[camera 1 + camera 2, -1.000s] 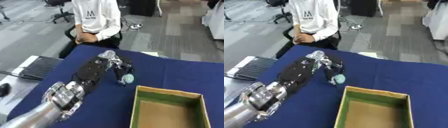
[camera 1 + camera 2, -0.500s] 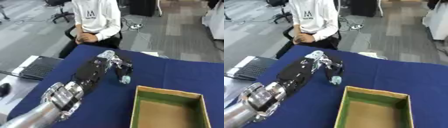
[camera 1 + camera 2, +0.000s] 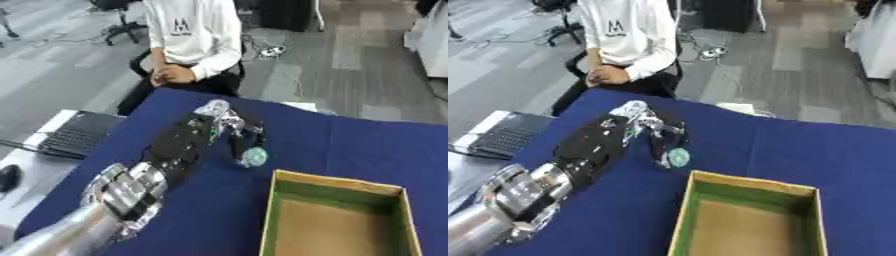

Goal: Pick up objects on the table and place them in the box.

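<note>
Slightly more closed now, fingers [image 3: 241,142] touch pale-green object [image 3: 255,157].

small pale-green round object [image 3: 254,157] beside the open box [image 3: 336,217] (green-lined, cardboard floor).

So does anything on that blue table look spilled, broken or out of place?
Nothing stands out. The robot hand is curled over a small pale green thing on the table, and the box sits upright, empty.
</note>
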Controlling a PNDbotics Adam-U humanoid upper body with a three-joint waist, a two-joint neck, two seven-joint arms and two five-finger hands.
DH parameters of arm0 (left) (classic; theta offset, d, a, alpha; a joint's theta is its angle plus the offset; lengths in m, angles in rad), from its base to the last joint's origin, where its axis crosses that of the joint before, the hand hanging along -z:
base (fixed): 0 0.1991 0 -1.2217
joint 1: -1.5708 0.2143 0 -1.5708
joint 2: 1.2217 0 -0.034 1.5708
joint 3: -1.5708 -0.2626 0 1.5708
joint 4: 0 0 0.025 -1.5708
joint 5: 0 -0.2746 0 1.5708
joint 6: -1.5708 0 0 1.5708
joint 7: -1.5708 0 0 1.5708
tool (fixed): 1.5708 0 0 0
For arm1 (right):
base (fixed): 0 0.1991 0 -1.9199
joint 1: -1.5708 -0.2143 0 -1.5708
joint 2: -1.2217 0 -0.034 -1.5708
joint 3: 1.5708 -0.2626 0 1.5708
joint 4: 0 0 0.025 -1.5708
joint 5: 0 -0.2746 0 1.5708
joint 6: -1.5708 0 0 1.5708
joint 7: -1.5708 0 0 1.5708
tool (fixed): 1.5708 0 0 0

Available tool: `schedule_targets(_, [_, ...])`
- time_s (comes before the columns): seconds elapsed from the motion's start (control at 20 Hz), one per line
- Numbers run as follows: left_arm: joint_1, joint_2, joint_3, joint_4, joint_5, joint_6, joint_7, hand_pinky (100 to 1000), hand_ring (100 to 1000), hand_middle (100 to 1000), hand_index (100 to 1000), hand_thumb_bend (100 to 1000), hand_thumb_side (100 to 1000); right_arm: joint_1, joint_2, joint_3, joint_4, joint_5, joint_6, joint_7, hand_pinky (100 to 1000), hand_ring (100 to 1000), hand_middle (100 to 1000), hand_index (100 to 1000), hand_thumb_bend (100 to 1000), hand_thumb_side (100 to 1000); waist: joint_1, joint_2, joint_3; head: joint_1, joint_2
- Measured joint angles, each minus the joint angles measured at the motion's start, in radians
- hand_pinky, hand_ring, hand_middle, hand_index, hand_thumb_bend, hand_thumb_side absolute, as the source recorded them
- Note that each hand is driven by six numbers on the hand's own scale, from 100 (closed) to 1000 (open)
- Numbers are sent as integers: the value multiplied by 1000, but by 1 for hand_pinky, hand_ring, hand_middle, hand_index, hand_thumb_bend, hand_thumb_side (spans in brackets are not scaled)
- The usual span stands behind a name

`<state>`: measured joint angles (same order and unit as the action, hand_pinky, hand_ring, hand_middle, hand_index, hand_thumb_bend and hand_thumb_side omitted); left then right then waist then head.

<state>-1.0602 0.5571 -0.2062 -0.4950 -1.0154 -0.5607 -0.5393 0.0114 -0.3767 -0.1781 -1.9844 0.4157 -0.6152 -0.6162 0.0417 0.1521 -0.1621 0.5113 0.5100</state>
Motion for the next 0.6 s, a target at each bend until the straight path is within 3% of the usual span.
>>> schedule_targets(0.5, [1, 0, 0, 0, -19, -34, 34, 318, 387, 542, 632, 911, 276, 0, 0, 0, 0, -2, 0, 0, 148, 264, 274, 406, 100, 1000, 0, 0, 1, 9, 1])
schedule_targets(0.55, [1, 0, 0, 0, -21, -37, 37, 328, 397, 546, 639, 911, 276, 0, 0, 0, 0, -2, 0, 0, 148, 264, 274, 406, 100, 1000, 0, 0, 1, 9, 1])
schedule_targets(0.6, [1, 0, 0, 0, -23, -40, 40, 396, 443, 564, 652, 930, 281, 0, 0, 0, 0, -2, 0, 0, 148, 264, 274, 406, 100, 1000, 0, 0, 2, 9, 1])
